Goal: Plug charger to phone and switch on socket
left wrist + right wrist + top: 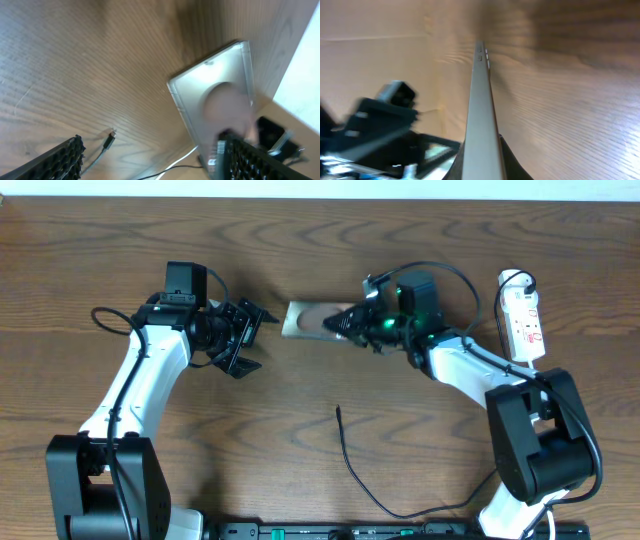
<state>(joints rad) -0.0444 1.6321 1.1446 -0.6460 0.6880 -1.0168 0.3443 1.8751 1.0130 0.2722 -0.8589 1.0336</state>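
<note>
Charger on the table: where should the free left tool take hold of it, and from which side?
Grip the charger just behind its plug tip, coming straight down with fingers across the cable. It lies flat on the table, tip end free and nearest the phone, which the right tool holds. The left tool is open.

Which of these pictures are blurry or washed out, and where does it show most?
Overhead view: sharp and evenly lit, no glare. Left wrist view: the flat rectangular brown-grey phone looks soft, its face washed pale by reflected light, its oval mark a smudge. Right wrist view: the phone, edge-on, is sharp, but the table behind it is blurred and dark shapes lower left are smeared.
</note>
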